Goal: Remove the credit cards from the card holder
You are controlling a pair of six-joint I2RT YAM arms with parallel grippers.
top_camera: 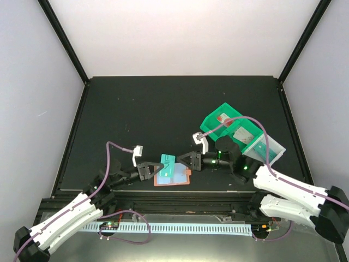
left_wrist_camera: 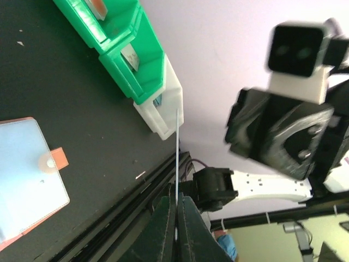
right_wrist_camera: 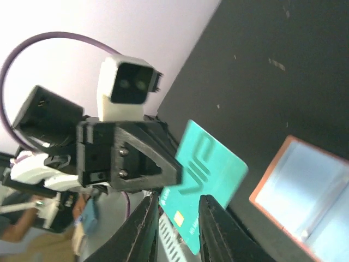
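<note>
The salmon-orange card holder [top_camera: 175, 179] lies open on the black table and shows its pale blue inside; it also shows in the left wrist view [left_wrist_camera: 27, 174] and the right wrist view [right_wrist_camera: 305, 202]. My left gripper [top_camera: 154, 168] is shut on a teal credit card [top_camera: 167, 163] and holds it lifted over the holder's left edge. In the left wrist view the card [left_wrist_camera: 178, 158] shows edge-on between the shut fingers. My right gripper [top_camera: 182, 160] is open just right of the card. In the right wrist view the teal card [right_wrist_camera: 210, 169] shows between my open fingers [right_wrist_camera: 146, 229]. I cannot make out the grey-blue card.
A green plastic bin [top_camera: 224, 121] with a pale clear section [top_camera: 265, 148] stands at the right behind my right arm; it also shows in the left wrist view [left_wrist_camera: 122, 49]. The table's front rail [top_camera: 174, 194] runs just below the holder.
</note>
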